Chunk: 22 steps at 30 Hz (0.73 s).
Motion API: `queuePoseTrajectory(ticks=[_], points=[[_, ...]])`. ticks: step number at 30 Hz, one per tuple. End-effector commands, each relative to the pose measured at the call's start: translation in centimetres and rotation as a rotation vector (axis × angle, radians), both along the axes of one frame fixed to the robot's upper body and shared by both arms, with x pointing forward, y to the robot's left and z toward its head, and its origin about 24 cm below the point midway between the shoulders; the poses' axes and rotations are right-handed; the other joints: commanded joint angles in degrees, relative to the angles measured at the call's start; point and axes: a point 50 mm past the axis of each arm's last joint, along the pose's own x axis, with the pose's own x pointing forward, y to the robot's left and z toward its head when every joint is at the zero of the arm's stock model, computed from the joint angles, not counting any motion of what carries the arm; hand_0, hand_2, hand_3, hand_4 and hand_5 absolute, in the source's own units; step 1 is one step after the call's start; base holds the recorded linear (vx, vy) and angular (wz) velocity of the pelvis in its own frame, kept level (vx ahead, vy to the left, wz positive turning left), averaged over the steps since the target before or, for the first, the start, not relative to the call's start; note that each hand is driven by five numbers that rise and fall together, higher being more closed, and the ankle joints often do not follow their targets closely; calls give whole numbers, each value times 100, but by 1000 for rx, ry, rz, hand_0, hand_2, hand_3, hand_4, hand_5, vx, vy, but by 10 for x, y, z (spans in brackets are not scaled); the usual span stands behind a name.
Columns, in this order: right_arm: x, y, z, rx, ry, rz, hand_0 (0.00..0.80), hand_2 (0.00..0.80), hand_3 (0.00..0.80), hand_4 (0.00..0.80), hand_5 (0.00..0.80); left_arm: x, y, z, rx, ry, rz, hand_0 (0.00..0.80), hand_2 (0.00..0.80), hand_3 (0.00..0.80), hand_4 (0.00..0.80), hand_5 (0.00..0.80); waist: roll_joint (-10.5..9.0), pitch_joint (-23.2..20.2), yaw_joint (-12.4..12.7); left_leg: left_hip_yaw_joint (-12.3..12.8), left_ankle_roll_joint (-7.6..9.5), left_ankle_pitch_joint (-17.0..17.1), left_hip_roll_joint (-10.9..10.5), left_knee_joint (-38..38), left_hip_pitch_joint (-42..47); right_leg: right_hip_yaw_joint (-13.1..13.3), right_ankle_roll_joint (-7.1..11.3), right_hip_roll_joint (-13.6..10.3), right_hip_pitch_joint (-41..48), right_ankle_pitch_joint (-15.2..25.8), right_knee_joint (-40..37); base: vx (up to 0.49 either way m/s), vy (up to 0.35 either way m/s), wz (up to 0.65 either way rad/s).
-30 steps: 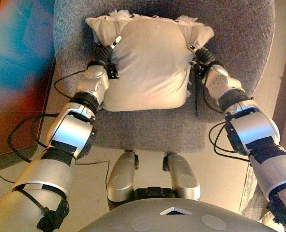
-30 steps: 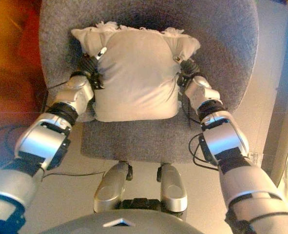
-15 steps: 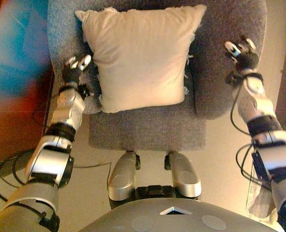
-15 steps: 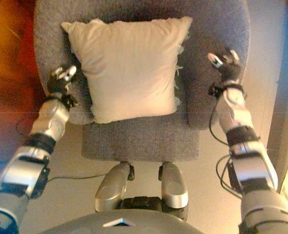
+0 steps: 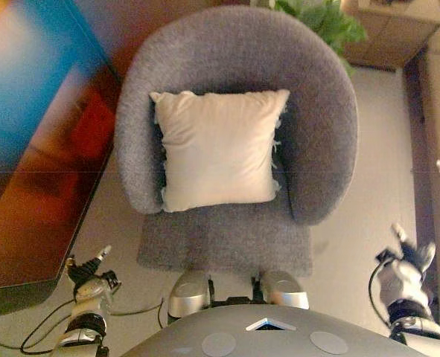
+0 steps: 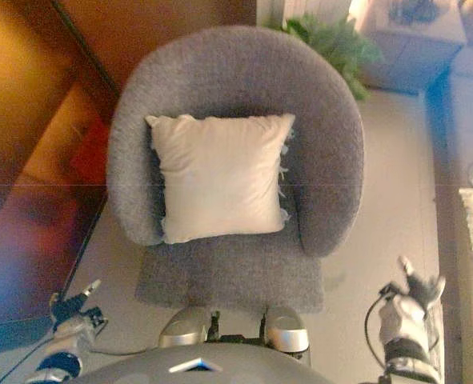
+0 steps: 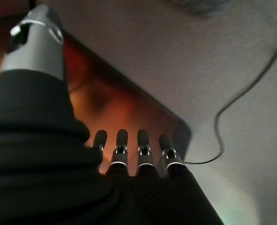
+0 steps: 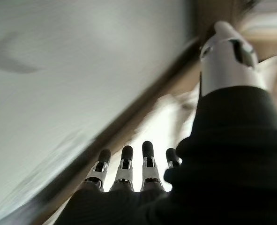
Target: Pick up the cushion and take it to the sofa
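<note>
My left robot hand (image 5: pixel 88 273) hangs low beside the chair, fingers straight, holding nothing. The square cream fabric cushion (image 5: pixel 217 148) rests on the seat of the round grey upholstered armchair (image 5: pixel 320 126), leaning on its backrest. My right robot hand (image 5: pixel 407 262) is likewise released, empty.

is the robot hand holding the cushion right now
No, the cushion lies on the grey armchair while the left robot hand and right robot hand hang open, well clear of it.
</note>
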Motion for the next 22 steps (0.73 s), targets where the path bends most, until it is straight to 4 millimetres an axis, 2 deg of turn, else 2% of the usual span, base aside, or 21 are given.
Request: queuePoseTrajectory(ticks=[1, 3, 5, 7, 9, 12, 14, 17, 22], points=[[-37, 30, -26, 189, 151, 9, 0, 0, 0, 0, 0, -21, -15, -16, -50, 151, -40, 0, 0, 0, 0, 0, -153, -264, 105, 292, 145, -912, -253, 48, 746, 115, 315, -107, 367, -482, 45, 40, -67, 1], [-48, 60, -40, 361, 231, 115, 0, 0, 0, 0, 0, -35, -31, -26, -131, 199, -42, 0, 0, 0, 0, 0, -169, -326, 107, 273, 172, -957, -258, 48, 815, 157, 298, -87, 442, -512, 39, 10, -49, -12], [-48, 84, -48, 487, 242, 220, 0, 0, 0, 0, 0, -36, -47, -34, -222, 208, -94, 0, 0, 0, 0, 0, -166, -355, 115, 249, 185, -985, -264, 48, 859, 164, 274, -77, 489, -534, 38, -14, -31, -17], [-38, 108, -53, 601, 229, 372, 0, 0, 0, 0, 0, -31, -70, -41, -350, 212, -168, 0, 0, 0, 0, 0, -163, -386, 128, 223, 199, -1025, -269, 48, 903, 162, 254, -73, 536, -566, 38, -26, -33, -4], [-20, 123, -55, 600, 228, 594, 0, 0, 0, 0, 0, -29, -92, -48, -463, 275, -280, 0, 0, 0, 0, 0, -153, -428, 146, 205, 210, -1046, -273, 48, 922, 144, 238, -68, 560, -590, 38, -39, -28, 0], [1, 127, -52, 564, 227, 765, 0, 0, 0, 0, 0, -26, -104, -50, -524, 351, -384, 0, 0, 0, 0, 0, -136, -476, 143, 220, 218, -1084, -256, 48, 946, 113, 242, -67, 571, -615, 38, -25, -16, 10], [4, 126, -51, 554, 251, 809, 0, 0, 0, 0, 0, -24, -102, -50, -545, 362, -360, 0, 0, 0, 0, 0, -126, -504, 139, 238, 219, -1100, -251, 48, 953, 96, 255, -71, 577, -629, 38, -8, -6, -2], [-1, 121, -52, 561, 283, 814, 0, 0, 0, 0, 0, -27, -99, -49, -587, 365, -283, 0, 0, 0, 0, 0, -119, -541, 150, 256, 221, -1107, -238, 48, 955, 52, 259, -72, 577, -640, 38, 1, -6, 3], [-10, 123, -54, 596, 322, 828, 0, 0, 0, 0, 0, -25, -97, -49, -599, 368, -281, 0, 0, 0, 0, 0, -124, -538, 181, 245, 230, -1093, -225, 48, 942, 31, 251, -67, 579, -644, 38, 0, 0, 0]])
